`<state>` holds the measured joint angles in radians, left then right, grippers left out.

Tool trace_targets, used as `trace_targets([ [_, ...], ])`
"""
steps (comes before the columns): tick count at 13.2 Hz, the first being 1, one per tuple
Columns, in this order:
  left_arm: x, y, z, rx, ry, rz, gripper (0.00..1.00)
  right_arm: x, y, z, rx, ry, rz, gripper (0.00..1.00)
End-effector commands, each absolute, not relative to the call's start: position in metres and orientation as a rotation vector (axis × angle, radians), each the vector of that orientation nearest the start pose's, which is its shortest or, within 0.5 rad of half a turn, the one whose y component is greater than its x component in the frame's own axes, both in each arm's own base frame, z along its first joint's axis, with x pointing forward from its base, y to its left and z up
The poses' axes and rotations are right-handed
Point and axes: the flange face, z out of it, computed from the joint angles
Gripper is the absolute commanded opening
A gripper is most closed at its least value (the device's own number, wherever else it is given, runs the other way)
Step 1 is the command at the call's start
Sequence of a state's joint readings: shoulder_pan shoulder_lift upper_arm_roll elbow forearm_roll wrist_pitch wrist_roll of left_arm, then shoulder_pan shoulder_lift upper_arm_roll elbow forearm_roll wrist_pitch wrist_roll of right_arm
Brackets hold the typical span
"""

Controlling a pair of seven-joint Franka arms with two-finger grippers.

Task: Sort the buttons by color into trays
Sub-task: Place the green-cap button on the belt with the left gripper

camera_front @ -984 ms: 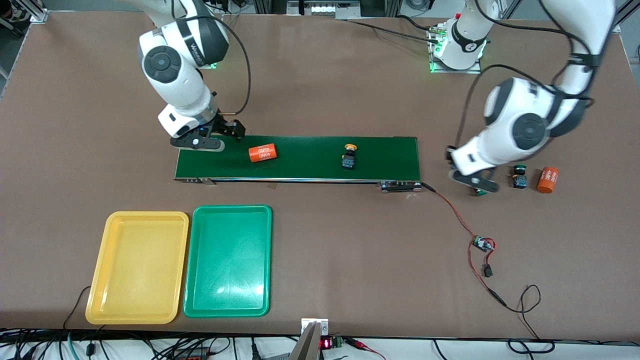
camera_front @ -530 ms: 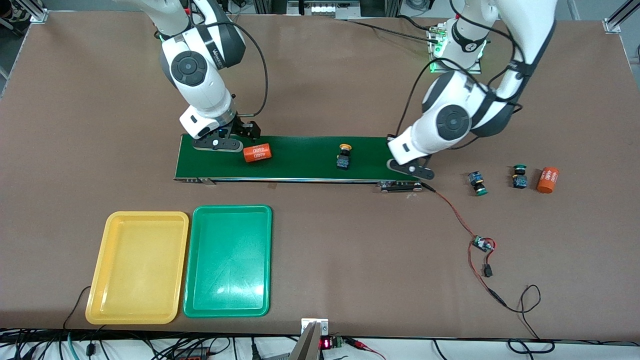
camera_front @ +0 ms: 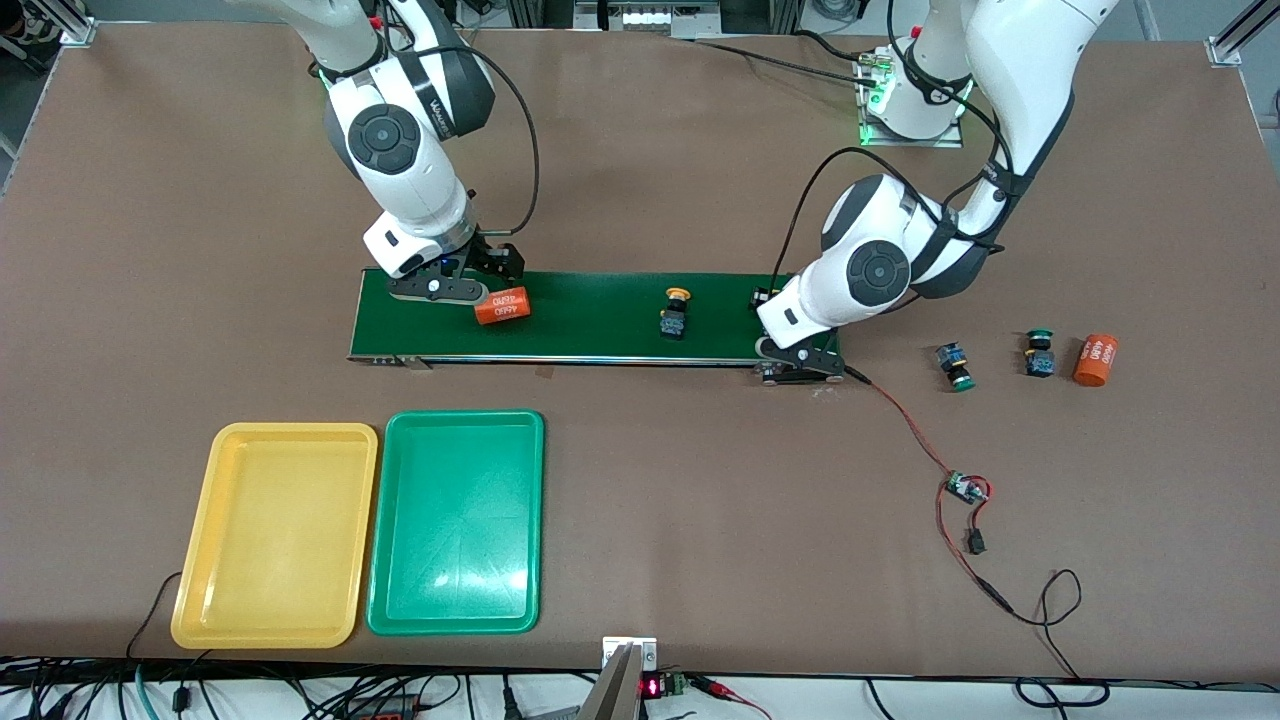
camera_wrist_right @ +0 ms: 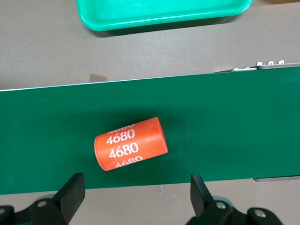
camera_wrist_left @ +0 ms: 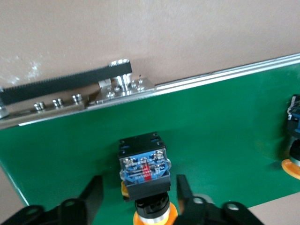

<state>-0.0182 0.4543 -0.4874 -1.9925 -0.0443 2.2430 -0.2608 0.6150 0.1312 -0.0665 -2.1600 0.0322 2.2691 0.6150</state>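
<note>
Nearer the camera than the conveyor belt (camera_front: 600, 335), the yellow tray (camera_front: 275, 440) and green tray (camera_front: 455, 425) lie empty. At the belt's left-arm end the left gripper (camera_front: 797, 358) stands open astride a yellow button (camera_wrist_left: 143, 164), not touching it. A second yellow button (camera_front: 675, 312) sits mid-belt. The right gripper (camera_front: 440, 290) hangs open over an orange cylinder (camera_front: 500, 306). The buttons look light, rigid and top-heavy, best gripped by the flat-sided body.

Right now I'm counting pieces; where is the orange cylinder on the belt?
The orange cylinder lies on its side on the green belt, near the belt's end toward the right arm, under the open right gripper.
</note>
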Motion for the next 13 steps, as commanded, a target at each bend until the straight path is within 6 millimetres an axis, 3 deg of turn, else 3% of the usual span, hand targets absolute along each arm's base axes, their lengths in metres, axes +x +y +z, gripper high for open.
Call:
trace_targets([
  [1, 0.53, -0.276, 0.297, -3.283, 0.277, 0.253, 1.0, 0.474, 0.296, 0.331, -3.131, 0.145, 0.021, 1.0],
  [3, 0.547, -0.231, 0.323, -3.279, 0.165, 0.214, 1.0, 0.473, 0.297, 0.329, -3.137, 0.126, 0.022, 1.0],
  [4, 0.557, -0.201, 0.325, -3.273, 0.092, 0.221, 1.0, 0.474, 0.296, 0.328, -3.137, 0.119, 0.022, 1.0],
  [7, 0.583, -0.1, 0.307, -3.277, -0.186, 0.248, 1.0, 0.474, 0.296, 0.323, -3.144, 0.049, 0.033, 1.0],
  [9, 0.589, -0.043, 0.29, -3.234, -0.314, 0.262, 1.0, 0.473, 0.298, 0.323, -3.145, 0.052, 0.035, 1.0],
  [11, 0.587, -0.015, 0.275, -3.187, -0.343, 0.289, 1.0, 0.473, 0.298, 0.323, -3.144, 0.065, 0.036, 1.0],
  [13, 0.571, -0.009, 0.244, -3.16, -0.345, 0.386, 1.0, 0.473, 0.299, 0.323, -3.143, 0.063, 0.034, 1.0],
])
